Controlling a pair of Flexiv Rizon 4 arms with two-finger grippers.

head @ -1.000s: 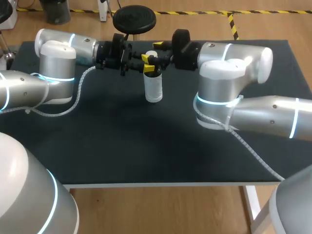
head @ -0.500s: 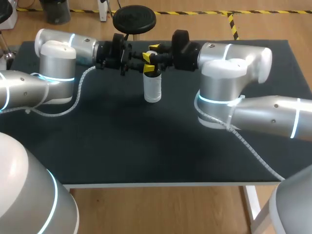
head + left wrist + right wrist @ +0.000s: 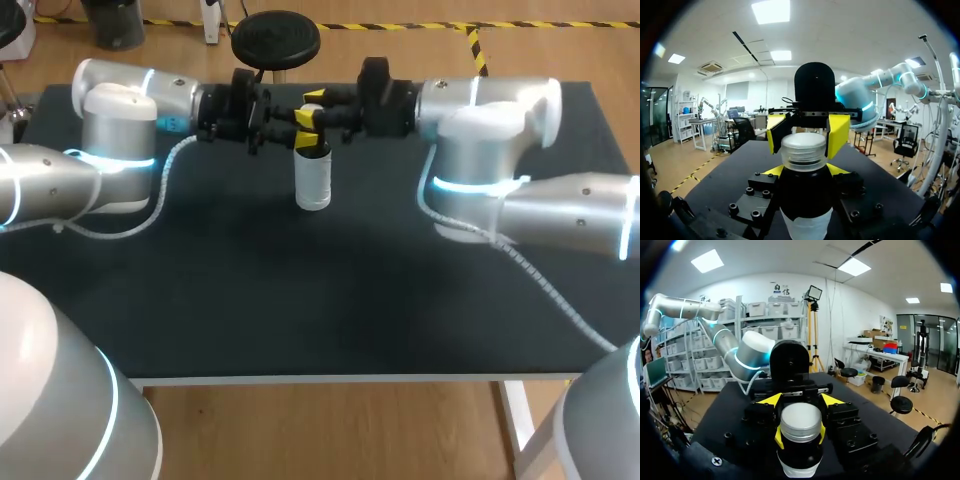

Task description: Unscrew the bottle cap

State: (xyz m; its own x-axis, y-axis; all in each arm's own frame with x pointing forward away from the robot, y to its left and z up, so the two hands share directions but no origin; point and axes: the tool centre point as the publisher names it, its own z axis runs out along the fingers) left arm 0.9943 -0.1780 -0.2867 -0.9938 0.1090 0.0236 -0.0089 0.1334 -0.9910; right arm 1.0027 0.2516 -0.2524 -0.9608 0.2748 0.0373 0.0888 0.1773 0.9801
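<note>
table: black tabletop (image 3: 300, 300), with the bottle standing upright toward the far side, about the middle.
bottle: opaque white body (image 3: 313, 182), dark upper part, light cap (image 3: 803, 148) on top. The cap looks fully seated on the neck, no gap that I can spot.
left gripper: the left gripper (image 3: 805, 171) comes in from the left and pinches the dark upper part just under the cap, one yellow tip on each side.
right gripper: the right gripper (image 3: 800, 436) comes in from the opposite side, tips squeezed right on the cap.
step: I'd say it's the twisting bit. One arm braces, the other turns.
next: the right wrist has to rotate the cap loose while the left stops the bottle spinning. It probably needs a regrip or two, then a straight lift.
</note>
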